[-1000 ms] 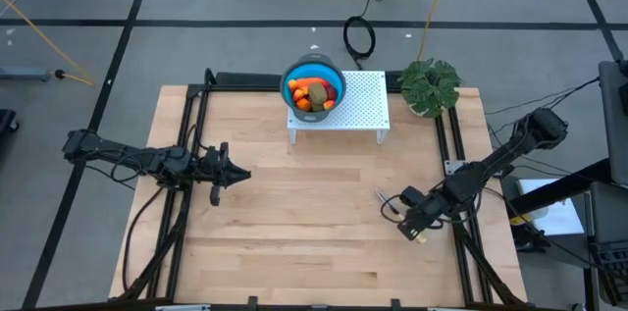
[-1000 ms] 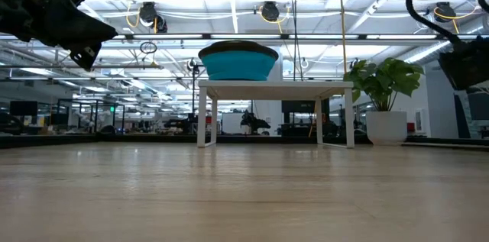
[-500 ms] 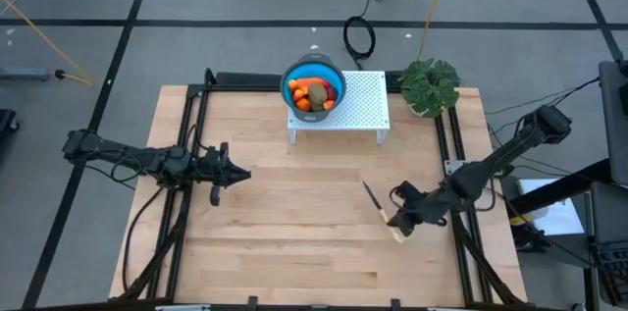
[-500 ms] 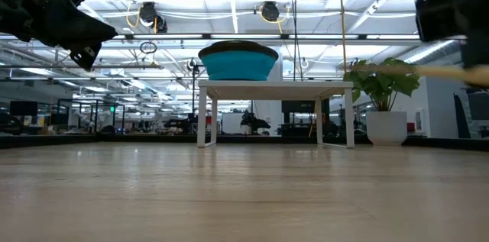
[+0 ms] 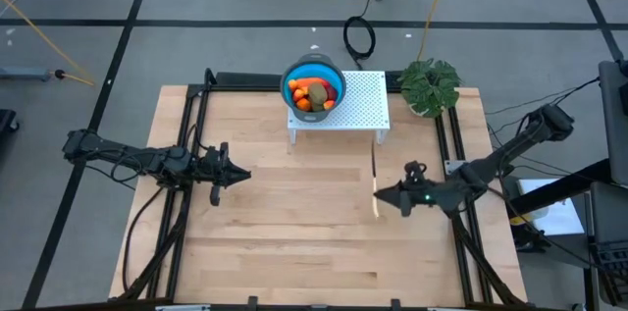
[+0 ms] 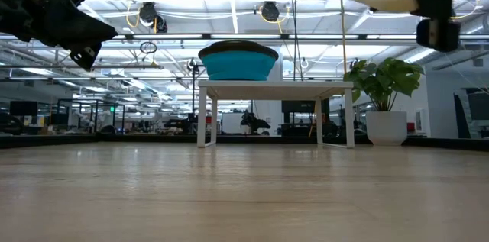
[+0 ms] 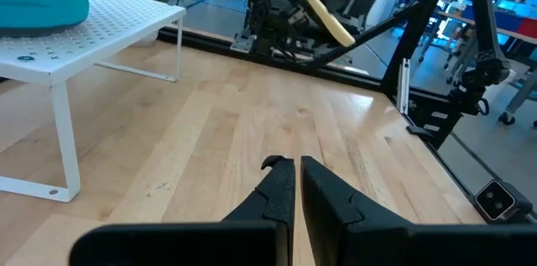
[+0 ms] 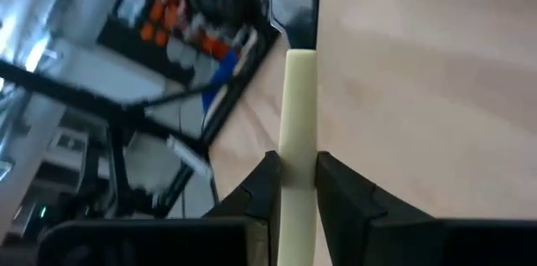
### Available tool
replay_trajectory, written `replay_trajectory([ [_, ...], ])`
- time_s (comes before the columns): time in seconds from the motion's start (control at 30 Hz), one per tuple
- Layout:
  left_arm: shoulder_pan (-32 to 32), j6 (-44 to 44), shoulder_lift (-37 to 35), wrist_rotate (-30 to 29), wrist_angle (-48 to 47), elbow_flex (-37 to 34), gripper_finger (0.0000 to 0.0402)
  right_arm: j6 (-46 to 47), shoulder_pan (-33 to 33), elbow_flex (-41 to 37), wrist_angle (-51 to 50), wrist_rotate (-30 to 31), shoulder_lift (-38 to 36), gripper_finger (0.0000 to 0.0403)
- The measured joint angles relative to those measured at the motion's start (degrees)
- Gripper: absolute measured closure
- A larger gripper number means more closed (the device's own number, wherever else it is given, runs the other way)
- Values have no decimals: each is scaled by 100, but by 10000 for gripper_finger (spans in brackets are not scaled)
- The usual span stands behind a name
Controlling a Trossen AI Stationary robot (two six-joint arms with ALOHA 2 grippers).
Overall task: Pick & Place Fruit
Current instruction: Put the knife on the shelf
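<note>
The fruit point(image 5: 313, 94) sits piled in the blue bowl point(image 5: 294, 74). The bowl stands on the white rack point(image 5: 365, 105) at the far edge of the worktop point(image 5: 294, 233). A green plant point(image 5: 430, 85) is just beside the rack. In front of the rack, the right hand point(image 5: 382, 193) is up in the air, squeezing the pale handle of a knife point(image 5: 375, 183). The left hand point(image 5: 241, 175) hangs over the worktop, well apart from the rack, closed with nothing in it.
</note>
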Motion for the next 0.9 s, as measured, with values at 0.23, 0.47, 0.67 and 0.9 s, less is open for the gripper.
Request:
replay_trajectory([
  [0.23,-1,0,2,0,1,0,380,-487,-589,73,131,267,-94,353],
  [0.47,-1,0,1,-2,2,0,380,-865,-1325,589,-260,56,-114,353],
  [0.67,-1,-1,1,-2,2,0,380,-741,-2063,1502,-1961,-591,-110,353],
  [0.9,0,-2,0,-2,4,0,380,-881,-3030,2700,-3674,-1220,35,353],
])
